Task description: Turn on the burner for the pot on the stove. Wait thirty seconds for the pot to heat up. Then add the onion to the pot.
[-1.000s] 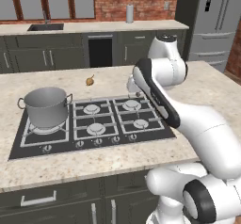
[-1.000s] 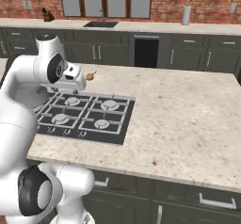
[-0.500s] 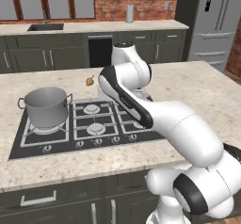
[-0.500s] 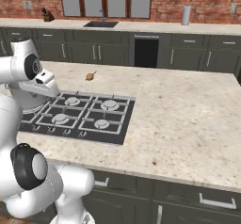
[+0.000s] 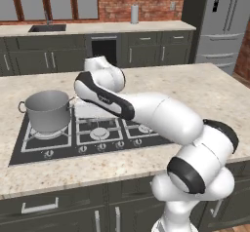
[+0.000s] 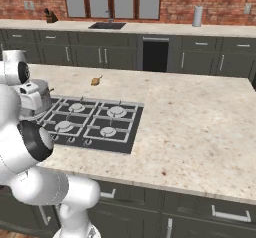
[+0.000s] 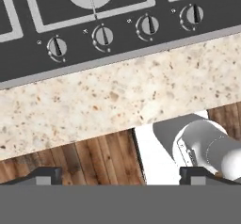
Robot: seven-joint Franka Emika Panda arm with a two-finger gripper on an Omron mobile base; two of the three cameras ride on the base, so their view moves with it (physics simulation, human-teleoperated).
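Jaws wide open, nothing between them: in the hand view the gripper (image 7: 120,173) looks down past the counter (image 7: 117,96) edge, its fingertips (image 7: 44,175) spread far apart over wood floor.

Task looks barely started, as I read it:
- Burner: no flame visible anywhere on the stove (image 5: 93,133). Knobs (image 7: 103,36) sit in a row along the front edge, all untouched by the gripper (can't read which one is on or off from the markings).
- Pot (image 5: 48,110) stands on the left side of the stove, on its grate, no lid. Inside looks empty from the left base view.
- Onion (image 6: 96,81) lies on the counter beyond the stove, well apart from the pot.

Left to do: turn the knob for the pot's burner, wait out the heat-up, then pick the onion and drop it in. The hand is up by the pot's right handle, so the pot seems to be what it is going for.
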